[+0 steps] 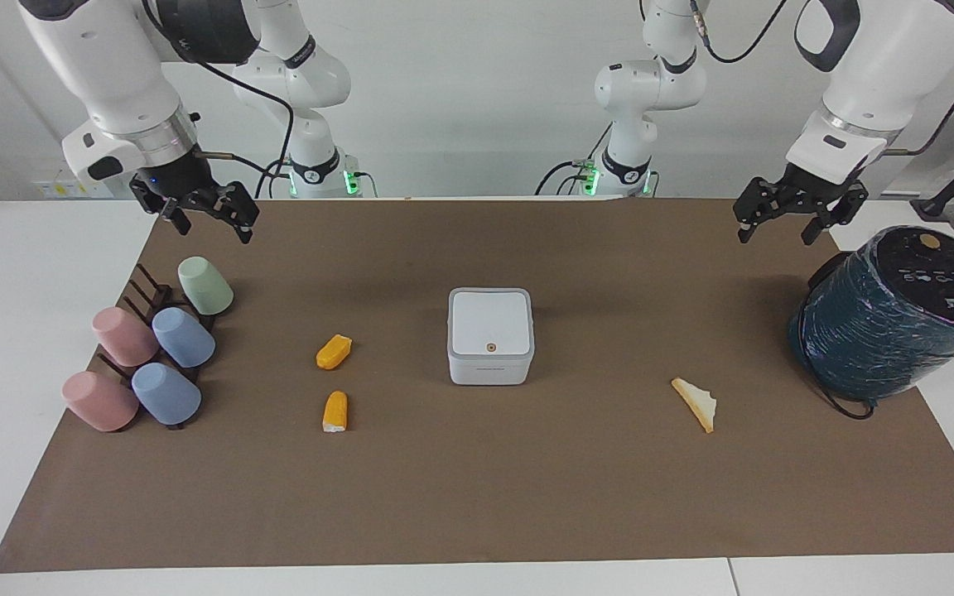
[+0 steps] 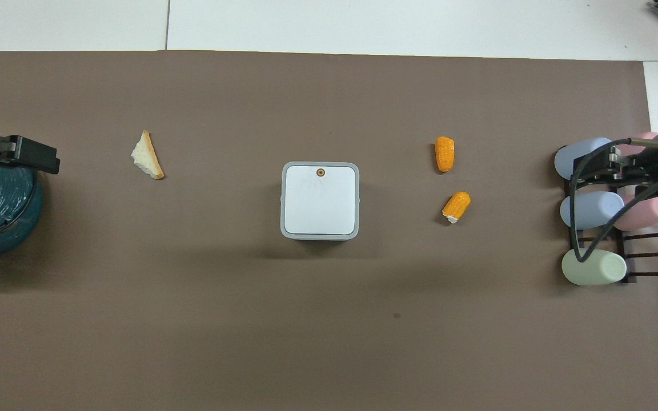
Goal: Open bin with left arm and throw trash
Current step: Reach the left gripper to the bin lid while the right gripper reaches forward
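The white square bin (image 1: 490,335) stands at the middle of the brown mat with its lid shut; it also shows in the overhead view (image 2: 320,200). The orange button (image 2: 320,172) is on the lid's edge farthest from the robots. Two orange chunks (image 1: 334,351) (image 1: 335,410) lie beside the bin toward the right arm's end. A pale bread wedge (image 1: 696,403) lies toward the left arm's end. My left gripper (image 1: 775,232) is open and empty, up in the air by the teal cylinder. My right gripper (image 1: 209,225) is open and empty above the cup rack.
A big dark teal wrapped cylinder (image 1: 891,314) stands at the left arm's end of the mat. Several pastel cups (image 1: 154,356) lie on a dark rack at the right arm's end. White table (image 1: 30,273) surrounds the mat.
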`<action>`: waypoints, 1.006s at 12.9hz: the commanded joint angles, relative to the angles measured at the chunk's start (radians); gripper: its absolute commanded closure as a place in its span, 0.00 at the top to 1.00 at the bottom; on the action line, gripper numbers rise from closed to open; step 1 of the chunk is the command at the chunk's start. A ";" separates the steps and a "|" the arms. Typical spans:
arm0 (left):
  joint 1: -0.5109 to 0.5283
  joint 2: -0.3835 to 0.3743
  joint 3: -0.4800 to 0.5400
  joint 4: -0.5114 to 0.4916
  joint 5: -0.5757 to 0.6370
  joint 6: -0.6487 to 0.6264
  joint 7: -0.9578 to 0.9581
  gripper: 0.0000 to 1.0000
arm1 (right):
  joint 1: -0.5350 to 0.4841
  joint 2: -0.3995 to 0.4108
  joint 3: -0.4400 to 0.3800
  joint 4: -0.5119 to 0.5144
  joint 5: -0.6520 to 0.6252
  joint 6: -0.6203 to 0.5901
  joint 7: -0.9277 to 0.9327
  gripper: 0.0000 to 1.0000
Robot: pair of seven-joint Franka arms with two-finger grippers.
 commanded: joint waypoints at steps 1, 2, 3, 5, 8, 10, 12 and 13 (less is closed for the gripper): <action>-0.004 -0.028 0.003 -0.039 0.009 0.032 0.003 1.00 | -0.007 -0.018 -0.002 -0.020 0.019 -0.009 -0.030 1.00; -0.007 -0.028 0.001 -0.039 0.009 0.032 0.006 1.00 | -0.010 -0.018 -0.002 -0.020 0.019 0.000 -0.035 1.00; -0.027 -0.030 0.001 -0.040 0.009 0.032 0.004 1.00 | -0.004 -0.017 -0.002 -0.017 0.018 0.002 -0.038 1.00; -0.048 -0.040 0.001 -0.077 0.007 0.048 0.004 1.00 | 0.006 -0.020 0.001 -0.014 0.006 -0.006 -0.039 1.00; -0.129 -0.100 -0.001 -0.216 0.006 0.218 -0.104 1.00 | 0.027 -0.032 0.003 -0.015 -0.002 0.000 -0.036 1.00; -0.201 -0.138 -0.002 -0.320 0.003 0.339 -0.274 1.00 | 0.029 -0.032 0.004 -0.020 -0.007 0.037 -0.041 1.00; -0.251 -0.149 -0.002 -0.361 -0.013 0.380 -0.362 0.73 | 0.027 -0.019 0.006 -0.035 -0.007 0.123 -0.041 1.00; -0.270 -0.148 -0.002 -0.362 -0.036 0.395 -0.388 0.56 | 0.030 -0.002 0.007 -0.035 -0.007 0.150 -0.039 1.00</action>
